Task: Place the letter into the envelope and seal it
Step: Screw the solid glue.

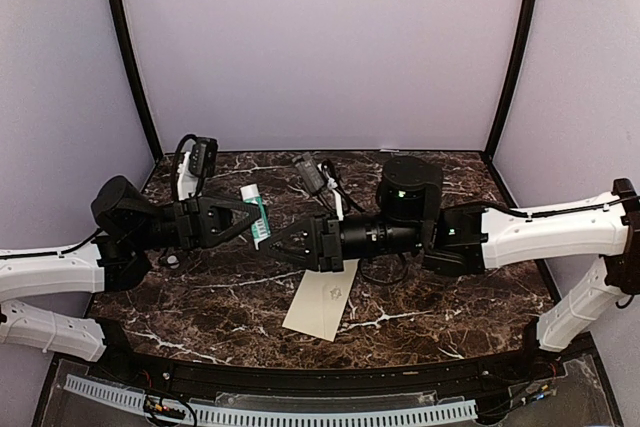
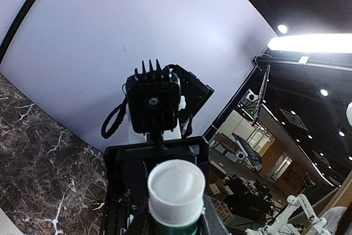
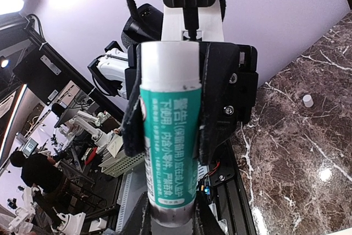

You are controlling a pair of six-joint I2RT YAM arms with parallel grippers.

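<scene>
A glue stick with a green label and white cap is held in the air between both grippers. My left gripper is shut on its upper part from the left. My right gripper is shut on its lower end. In the right wrist view the stick stands upright, with the left gripper's fingers at its sides and my right gripper at its base. In the left wrist view the white cap fills the bottom centre above my left gripper. The envelope lies flat below the right gripper. The letter is not in view.
A black device with cables is mounted on my right gripper. A small white thing sits on the table in the right wrist view. A perforated white rail runs along the near edge.
</scene>
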